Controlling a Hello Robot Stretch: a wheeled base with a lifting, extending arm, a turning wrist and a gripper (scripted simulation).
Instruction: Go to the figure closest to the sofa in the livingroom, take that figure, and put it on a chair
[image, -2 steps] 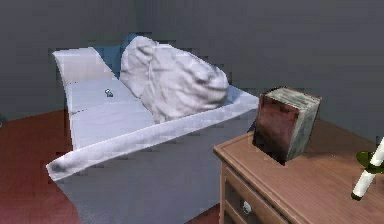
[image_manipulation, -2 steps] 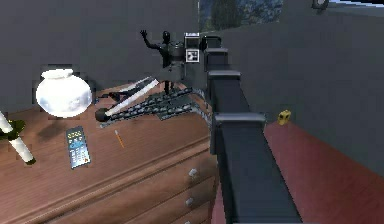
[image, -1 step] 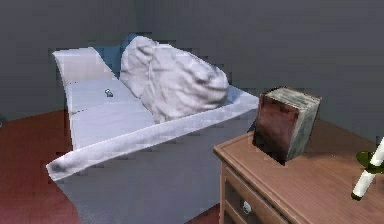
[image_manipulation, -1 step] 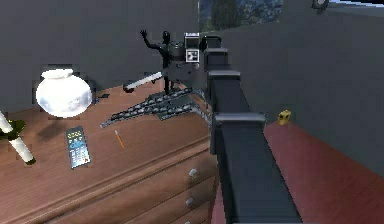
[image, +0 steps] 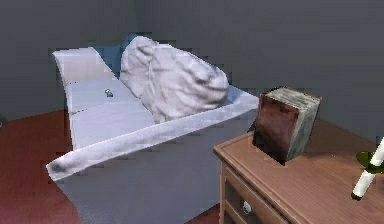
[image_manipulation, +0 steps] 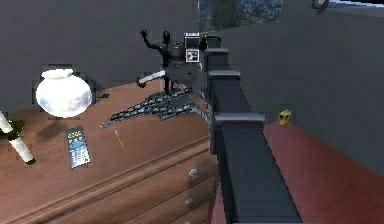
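**Gripper at the black figure, far edge of the dresser top**

Arm side view: the arm (image_manipulation: 235, 140) runs as a dark square bar out over the right end of a wooden dresser (image_manipulation: 120, 175); its two white marker squares sit at the far end; the gripper (image_manipulation: 158, 74) lies just left of them, over the far edge of the top.

The figure (image_manipulation: 154, 50), small, black, arms raised, stands upright at that far edge, right at or behind the gripper; cannot tell whether they touch; how the fingers are set cannot be told, nor whether they have hold of anything.

A grey angular model (image_manipulation: 150, 108) lies flat just nearer than the figure, mid-top; a round white vase (image_manipulation: 62, 92) is toward the left end; a pencil (image_manipulation: 119, 138) and a dark remote-like slab (image_manipulation: 77, 148) lie nearer the front edge; a white candle (image_manipulation: 14, 138) stands at the left end.

A small yellow object (image_manipulation: 285, 117) sits on the red-brown floor (image_manipulation: 320, 170) beyond the arm.

Forward view: a pale sofa (image: 120, 125) with white pillows (image: 172, 80) stands just beside the dresser; a small item (image: 108, 94) is on its seat; a dark box (image: 287, 122) stands upright at the dresser corner nearest the sofa.
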